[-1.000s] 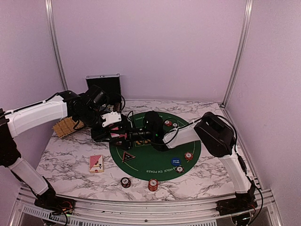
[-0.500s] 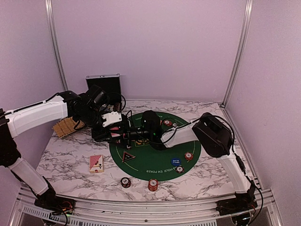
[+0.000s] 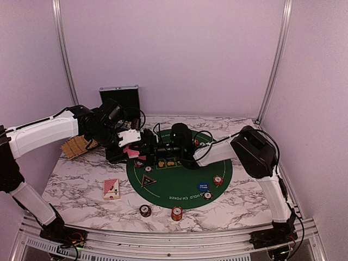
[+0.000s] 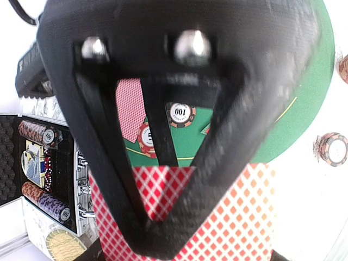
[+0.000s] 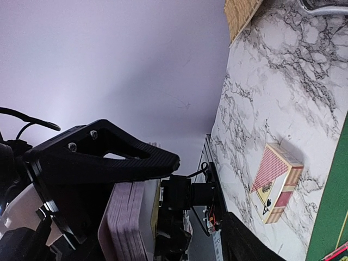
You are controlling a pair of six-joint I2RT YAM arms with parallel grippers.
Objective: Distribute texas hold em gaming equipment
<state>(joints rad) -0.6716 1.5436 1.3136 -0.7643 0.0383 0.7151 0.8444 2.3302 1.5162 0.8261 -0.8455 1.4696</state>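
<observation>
Left gripper (image 3: 135, 152): clamped on a deck of red-backed cards (image 4: 228, 217), held above the 10 o'clock edge of the green felt mat (image 3: 179, 187). The left wrist view shows the deck pinched between the black fingers (image 4: 163, 136).

Right gripper (image 3: 156, 150): reaches in from 3 o'clock and sits just beside the deck. Its jaws are apart and closing; I cannot tell whether they touch the cards.

Boxed card pack (image 3: 111, 188): lies flat on the marble table (image 3: 70, 185), off the mat at 8 o'clock.

Triangular black button (image 3: 148, 180): on the mat at 8 o'clock.

Blue button (image 3: 203, 186): on the mat at 5 o'clock, with a poker chip (image 3: 217, 180) just beside it.

Two chip stacks (image 3: 176, 213): off the mat at 6 o'clock.

Silver case (image 3: 119, 98): open, at 11 o'clock.
</observation>
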